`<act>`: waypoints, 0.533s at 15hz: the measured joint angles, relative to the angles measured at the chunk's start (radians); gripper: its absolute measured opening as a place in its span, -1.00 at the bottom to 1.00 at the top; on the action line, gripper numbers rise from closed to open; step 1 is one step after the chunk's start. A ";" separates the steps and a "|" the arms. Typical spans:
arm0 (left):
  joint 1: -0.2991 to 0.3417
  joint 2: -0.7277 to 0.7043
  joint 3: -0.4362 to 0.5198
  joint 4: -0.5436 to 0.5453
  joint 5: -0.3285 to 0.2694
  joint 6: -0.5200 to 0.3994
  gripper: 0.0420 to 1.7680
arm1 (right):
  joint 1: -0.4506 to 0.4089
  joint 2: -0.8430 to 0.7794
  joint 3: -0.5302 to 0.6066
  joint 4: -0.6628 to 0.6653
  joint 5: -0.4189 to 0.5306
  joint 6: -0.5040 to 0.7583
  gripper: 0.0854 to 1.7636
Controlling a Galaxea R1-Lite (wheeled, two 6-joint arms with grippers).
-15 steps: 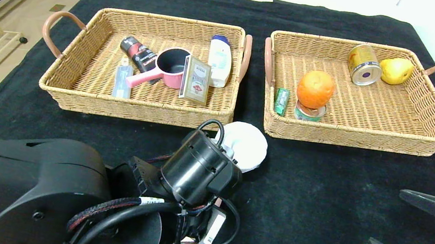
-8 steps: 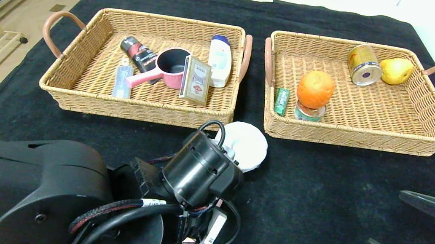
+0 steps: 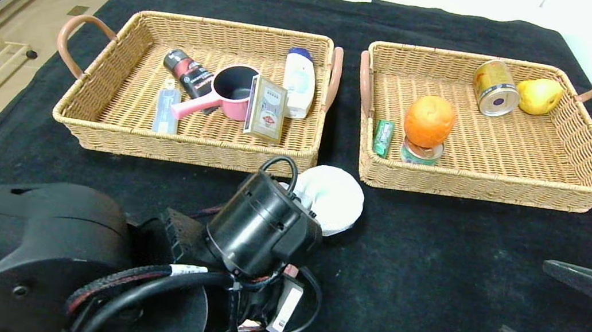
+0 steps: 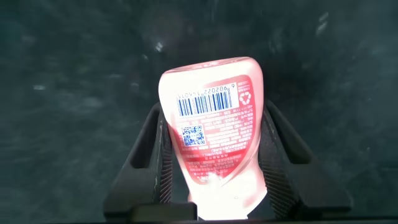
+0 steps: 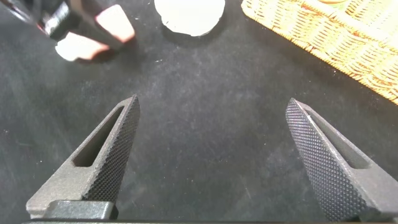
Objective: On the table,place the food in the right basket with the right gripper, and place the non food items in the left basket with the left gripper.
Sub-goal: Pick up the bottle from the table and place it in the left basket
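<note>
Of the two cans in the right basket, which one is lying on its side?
The gold can beside the pear lies on its side. The green can stands upright under the orange.

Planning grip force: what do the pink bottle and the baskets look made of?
Pink bottle: looks like glossy soft plastic, with a bright sheen and a printed barcode label; held in the left gripper. Left basket and right basket: tan woven wicker or rattan-look strands, matte; natural or synthetic is unclear.
</note>
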 joint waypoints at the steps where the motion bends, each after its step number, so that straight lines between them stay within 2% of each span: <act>1: 0.002 -0.019 -0.002 -0.001 0.000 -0.001 -0.05 | 0.000 0.000 0.000 0.000 0.000 0.000 0.94; 5: 0.039 -0.097 -0.021 -0.005 0.001 0.003 -0.05 | 0.001 0.003 0.001 0.000 -0.001 -0.002 0.94; 8: 0.105 -0.138 -0.058 -0.004 0.000 0.013 -0.05 | 0.002 0.005 0.002 0.002 0.000 -0.002 0.94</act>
